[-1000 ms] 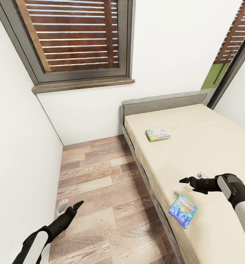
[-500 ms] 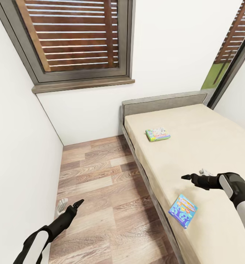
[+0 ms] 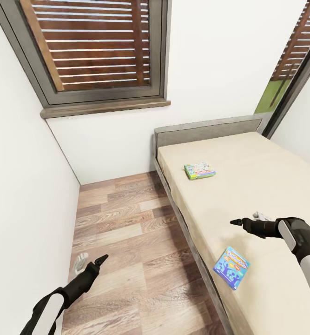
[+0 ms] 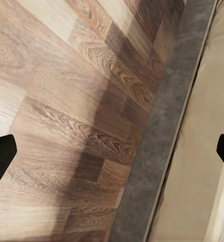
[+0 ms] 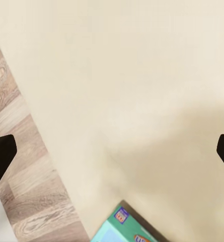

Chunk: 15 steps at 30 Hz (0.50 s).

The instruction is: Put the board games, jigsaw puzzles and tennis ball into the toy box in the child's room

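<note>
Two board games lie flat on the beige bed (image 3: 266,177). The green one (image 3: 199,170) is toward the headboard and the blue one (image 3: 231,267) is near the bed's near edge. My right gripper (image 3: 246,219) hovers open over the mattress, just beyond the blue game and apart from it, holding nothing. In the right wrist view its fingertips (image 5: 1,154) stand wide apart over the bedding, with the corner of a teal-edged game box (image 5: 129,229) showing. Over the wooden floor, my left gripper (image 3: 90,259) is open and empty, its fingertips (image 4: 1,156) spread above the planks.
The grey bed frame (image 3: 182,218) runs along the wooden floor (image 3: 127,242). A white wall (image 3: 24,195) stands close on the left, with a shuttered window (image 3: 94,51) above. A strip of open floor lies between the wall and the bed.
My right gripper has drifted slightly farther over the mattress, away from the blue game. The left arm has barely shifted, and both games lie as before.
</note>
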Motion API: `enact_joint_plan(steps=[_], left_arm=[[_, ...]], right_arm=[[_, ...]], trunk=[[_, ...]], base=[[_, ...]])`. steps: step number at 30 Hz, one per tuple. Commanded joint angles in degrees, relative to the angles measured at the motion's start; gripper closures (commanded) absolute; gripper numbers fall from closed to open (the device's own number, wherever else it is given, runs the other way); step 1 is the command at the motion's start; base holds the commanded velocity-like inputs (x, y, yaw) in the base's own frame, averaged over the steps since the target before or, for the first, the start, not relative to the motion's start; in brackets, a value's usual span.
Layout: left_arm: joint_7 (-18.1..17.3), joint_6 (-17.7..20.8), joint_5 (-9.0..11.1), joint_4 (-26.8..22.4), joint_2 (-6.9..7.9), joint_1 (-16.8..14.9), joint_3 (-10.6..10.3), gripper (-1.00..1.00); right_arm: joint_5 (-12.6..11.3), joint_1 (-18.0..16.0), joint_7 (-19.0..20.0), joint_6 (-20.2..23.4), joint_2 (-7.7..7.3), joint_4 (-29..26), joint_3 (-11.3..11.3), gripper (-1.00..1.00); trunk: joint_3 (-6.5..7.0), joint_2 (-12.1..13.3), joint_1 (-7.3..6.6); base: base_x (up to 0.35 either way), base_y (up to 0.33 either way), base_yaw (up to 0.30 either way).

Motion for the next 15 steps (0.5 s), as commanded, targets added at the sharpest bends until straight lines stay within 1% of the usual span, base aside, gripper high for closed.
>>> enact_joint_plan(steps=[1,10,12,15], left_arm=[[-0.1,0.5,0.3,0.0,-0.02,0.0,0.1,-1.0],[-0.1,0.4,0.3,1.9,-0.3,-0.4,-0.1,-1.0],[-0.1,0.4,0.3,2.5,-0.41,-0.7,-0.2,-1.0],[-0.2,0.3,0.2,5.0,-0.85,-2.2,-0.7,-1.0]], right_arm=[[0.0,0.0,0.1,0.4,0.02,0.0,-0.2,-1.0],[0.0,0.0,0.1,0.3,-0.07,-1.3,-0.3,-1.0],[0.0,0.0,0.1,0.4,-0.08,-1.8,-0.3,-1.0],[-0.1,0.4,0.1,0.5,-0.11,-3.6,-0.3,-1.0]], trunk=[[-0.04,0.0,0.0],[-0.04,0.0,0.0],[-0.04,0.0,0.0],[-0.04,0.0,0.0]], base=[[0.0,0.0,0.0],[0.0,0.0,0.0],[0.0,0.0,0.0],[0.0,0.0,0.0]])
